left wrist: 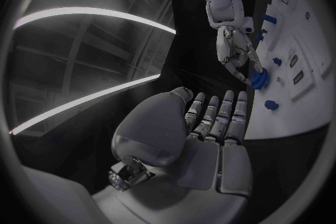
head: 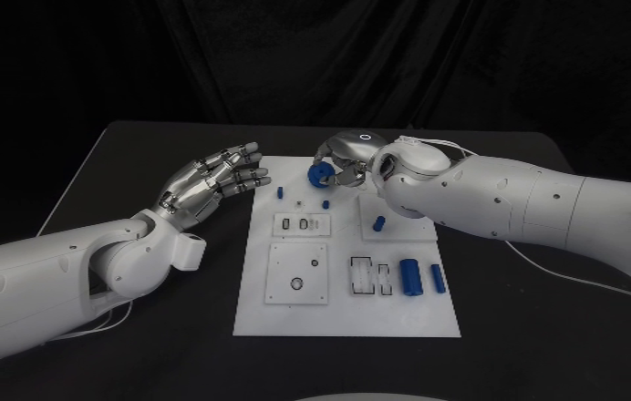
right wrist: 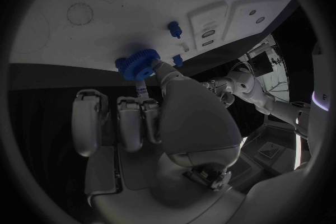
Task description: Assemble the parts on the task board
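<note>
The white task board (head: 348,305) lies in the middle of the black table. My right hand (head: 342,166) hovers over the board's far edge and pinches a blue gear (head: 320,174) between thumb and a finger. The right wrist view shows the gear (right wrist: 138,63) at the fingertips (right wrist: 142,88), close above the board (right wrist: 91,33). In the left wrist view the gear (left wrist: 260,78) sits in the right hand (left wrist: 237,51). My left hand (head: 217,185) floats left of the board, fingers spread, holding nothing; its palm (left wrist: 210,140) faces back toward me.
Two small blue pegs (head: 282,191) (head: 326,204) stand near the board's far end. A blue piece (head: 378,223) lies on the right raised plate. Two blue cylinders (head: 410,277) (head: 438,279) lie by the slots at the near right. Black table surrounds the board.
</note>
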Controlling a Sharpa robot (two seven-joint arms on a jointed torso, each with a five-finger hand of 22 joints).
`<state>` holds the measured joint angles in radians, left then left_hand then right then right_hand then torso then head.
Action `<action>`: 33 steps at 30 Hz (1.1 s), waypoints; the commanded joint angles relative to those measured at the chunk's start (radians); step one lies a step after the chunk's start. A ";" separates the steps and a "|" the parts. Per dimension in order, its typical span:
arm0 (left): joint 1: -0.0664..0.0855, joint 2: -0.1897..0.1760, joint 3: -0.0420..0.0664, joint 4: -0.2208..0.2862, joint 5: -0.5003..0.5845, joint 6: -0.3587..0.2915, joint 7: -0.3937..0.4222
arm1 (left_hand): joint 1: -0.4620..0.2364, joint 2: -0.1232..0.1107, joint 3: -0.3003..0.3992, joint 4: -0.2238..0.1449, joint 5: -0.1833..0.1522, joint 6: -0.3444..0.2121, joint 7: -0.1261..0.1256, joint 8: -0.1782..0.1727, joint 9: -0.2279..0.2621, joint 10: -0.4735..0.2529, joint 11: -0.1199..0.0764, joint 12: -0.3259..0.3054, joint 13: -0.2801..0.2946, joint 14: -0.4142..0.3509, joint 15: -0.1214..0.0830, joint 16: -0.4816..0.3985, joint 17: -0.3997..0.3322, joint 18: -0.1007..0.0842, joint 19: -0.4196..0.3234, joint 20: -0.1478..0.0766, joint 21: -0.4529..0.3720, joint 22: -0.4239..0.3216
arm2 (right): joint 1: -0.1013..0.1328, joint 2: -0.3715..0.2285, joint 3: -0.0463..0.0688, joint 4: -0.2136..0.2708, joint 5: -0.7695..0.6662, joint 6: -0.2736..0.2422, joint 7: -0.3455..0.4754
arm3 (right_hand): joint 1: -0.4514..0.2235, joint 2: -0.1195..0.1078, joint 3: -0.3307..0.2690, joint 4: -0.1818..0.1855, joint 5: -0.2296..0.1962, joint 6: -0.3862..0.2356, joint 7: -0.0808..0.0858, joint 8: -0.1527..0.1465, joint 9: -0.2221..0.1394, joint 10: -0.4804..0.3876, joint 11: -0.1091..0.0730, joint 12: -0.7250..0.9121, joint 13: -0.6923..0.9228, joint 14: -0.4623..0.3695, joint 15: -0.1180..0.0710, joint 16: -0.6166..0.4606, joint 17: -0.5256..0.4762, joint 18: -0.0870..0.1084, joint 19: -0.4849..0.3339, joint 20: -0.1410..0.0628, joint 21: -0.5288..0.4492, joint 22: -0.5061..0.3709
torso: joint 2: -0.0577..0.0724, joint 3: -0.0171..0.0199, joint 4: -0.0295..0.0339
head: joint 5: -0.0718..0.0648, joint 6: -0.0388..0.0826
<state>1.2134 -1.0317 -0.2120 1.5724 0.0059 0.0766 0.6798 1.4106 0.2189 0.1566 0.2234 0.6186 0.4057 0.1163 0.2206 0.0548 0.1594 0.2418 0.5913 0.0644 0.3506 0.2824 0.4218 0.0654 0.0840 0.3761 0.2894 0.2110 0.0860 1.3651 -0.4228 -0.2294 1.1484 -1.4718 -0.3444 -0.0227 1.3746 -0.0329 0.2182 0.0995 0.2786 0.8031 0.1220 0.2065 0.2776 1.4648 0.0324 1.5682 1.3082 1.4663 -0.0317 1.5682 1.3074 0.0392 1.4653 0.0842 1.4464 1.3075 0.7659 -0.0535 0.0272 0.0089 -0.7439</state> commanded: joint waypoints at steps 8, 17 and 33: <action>-0.002 0.006 0.001 -0.002 0.000 0.018 0.113 | -0.008 0.002 0.008 0.002 0.002 -0.001 0.008 -0.007 0.001 -0.005 0.001 -0.002 0.000 -0.002 0.005 0.005 0.001 -0.011 0.007 0.001 0.004 -0.001 | -0.004 0.005 0.001 -0.001 -0.004 0.035 -0.009 | 0.003 -0.018 0.006 0.008 -0.039 -0.155 -0.058 -0.122 -0.089 0.095 -0.045 -0.002 0.252 0.104 -0.030 0.003 0.263 0.012 -0.025 -0.028 -0.032 0.154 | -0.001 0.0000 -0.0032 | 0.001 -0.004; -0.003 0.009 0.001 -0.004 0.000 0.018 0.111 | -0.008 0.002 0.008 0.002 0.002 -0.001 0.008 -0.007 0.001 -0.005 0.001 -0.002 0.000 -0.002 0.005 0.005 0.001 -0.011 0.007 0.001 0.004 -0.001 | -0.005 0.010 0.001 -0.001 -0.004 0.040 -0.007 | 0.003 -0.013 0.005 0.011 -0.049 -0.170 -0.086 -0.136 -0.110 0.083 -0.068 -0.007 0.241 0.104 -0.048 0.003 0.263 0.015 -0.034 -0.046 -0.046 0.148 | 0.000 0.0006 -0.0035 | 0.000 -0.007; -0.003 0.007 0.001 -0.004 0.000 0.020 0.108 | -0.008 0.002 0.008 0.002 0.002 -0.001 0.008 -0.007 0.001 -0.005 0.001 -0.002 0.000 -0.002 0.005 0.005 0.001 -0.011 0.007 0.001 0.004 -0.001 | -0.005 -0.007 0.002 0.006 -0.004 -0.001 0.000 | 0.007 -0.014 0.003 0.009 -0.055 -0.234 -0.080 -0.152 -0.142 0.063 -0.070 -0.015 0.222 0.104 -0.054 0.003 0.263 0.021 -0.052 -0.055 -0.073 0.135 | 0.000 -0.0006 -0.0016 | 0.003 -0.008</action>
<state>1.2121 -1.0249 -0.2120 1.5669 0.0058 0.0828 0.6798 1.4106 0.2189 0.1593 0.2261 0.6186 0.4057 0.1162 0.2206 0.0548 0.1594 0.2418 0.5913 0.0645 0.3505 0.2823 0.4218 0.0651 0.0840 0.3761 0.2894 0.2110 0.0860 1.3629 -0.4254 -0.2283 1.1516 -1.4719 -0.3180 -0.0221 1.3790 -0.0423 0.2224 0.1035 0.2267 0.5721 0.0402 0.0578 0.1372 1.4632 -0.0378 1.5576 1.3082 1.4684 -0.0805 1.5682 1.3074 0.0554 1.4206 0.0321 1.3772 1.3080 0.7655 -0.0536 0.0248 0.0103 -0.7512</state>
